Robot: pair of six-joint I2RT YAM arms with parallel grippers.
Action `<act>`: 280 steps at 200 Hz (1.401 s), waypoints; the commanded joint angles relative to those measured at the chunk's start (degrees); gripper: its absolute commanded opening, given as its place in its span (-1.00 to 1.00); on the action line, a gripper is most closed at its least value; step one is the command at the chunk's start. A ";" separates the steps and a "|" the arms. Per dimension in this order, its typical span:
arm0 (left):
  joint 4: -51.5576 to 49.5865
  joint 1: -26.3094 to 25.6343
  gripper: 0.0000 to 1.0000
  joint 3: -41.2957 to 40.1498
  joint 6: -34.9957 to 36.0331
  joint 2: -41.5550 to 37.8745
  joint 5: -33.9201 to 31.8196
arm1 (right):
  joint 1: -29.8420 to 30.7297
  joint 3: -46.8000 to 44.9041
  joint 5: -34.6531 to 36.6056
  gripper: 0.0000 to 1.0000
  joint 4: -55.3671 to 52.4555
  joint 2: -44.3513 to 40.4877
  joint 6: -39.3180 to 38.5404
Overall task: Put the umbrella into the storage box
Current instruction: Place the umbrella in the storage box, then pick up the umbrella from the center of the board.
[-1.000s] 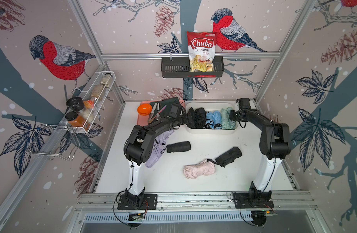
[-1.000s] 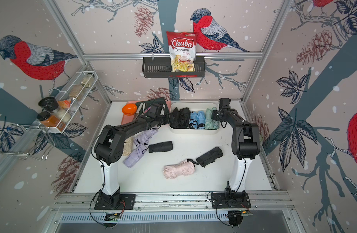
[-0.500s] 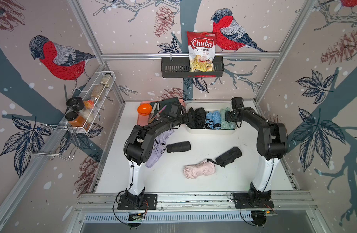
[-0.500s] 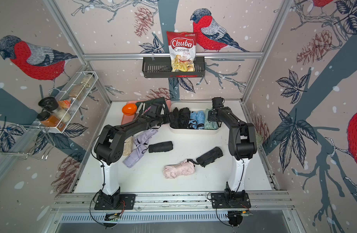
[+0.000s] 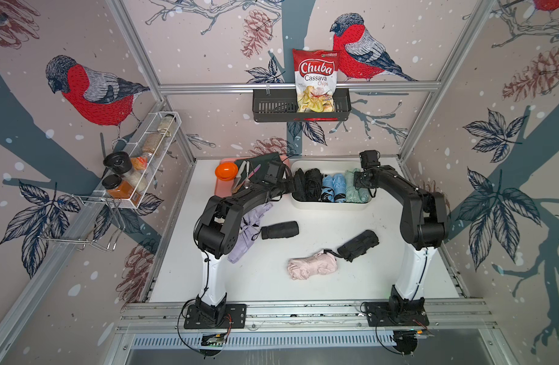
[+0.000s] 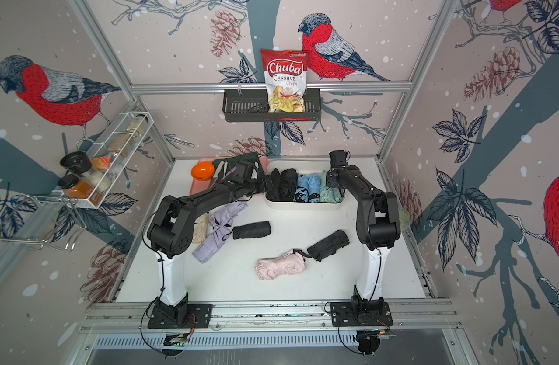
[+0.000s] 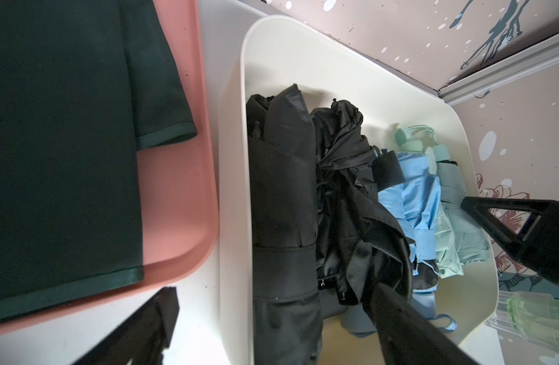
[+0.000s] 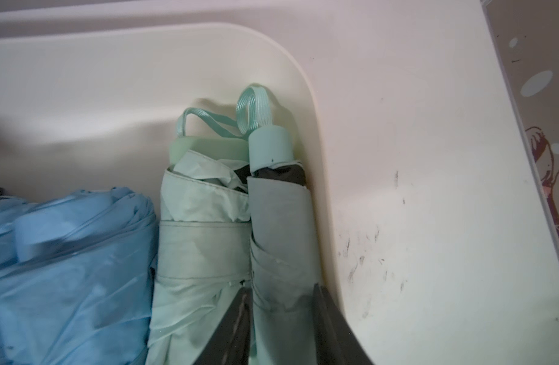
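The black right arm's (image 5: 398,189) wrist is still at the end rim of the cream-white plastic storage box (image 5: 330,205), as a second ago. It sits above the grey-mint folded umbrella (image 8: 281,221) inside, with the right gripper's (image 8: 281,286) fingers (image 8: 328,316) at its sides.

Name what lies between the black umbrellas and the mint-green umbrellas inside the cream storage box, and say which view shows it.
The light-blue umbrellas lie between the black umbrellas and mint-green umbrellas in the storage box; both top views show it.
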 commanded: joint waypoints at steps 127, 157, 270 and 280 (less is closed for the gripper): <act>3.77 0.10 0.98 -6.59 -0.33 -8.93 -2.32 | -0.06 -1.59 0.02 -0.01 -1.27 -6.29 2.11; 4.37 0.09 0.98 -9.70 2.32 -14.23 -4.53 | 1.78 -3.49 1.97 0.17 -2.79 -12.26 2.85; 14.23 0.71 0.97 -31.18 6.03 -34.04 -9.70 | 14.58 -39.99 4.04 0.65 -6.44 -48.90 28.14; 15.25 0.73 0.97 -32.62 6.54 -35.25 -9.66 | 15.34 -42.61 2.52 0.66 -6.70 -51.43 30.48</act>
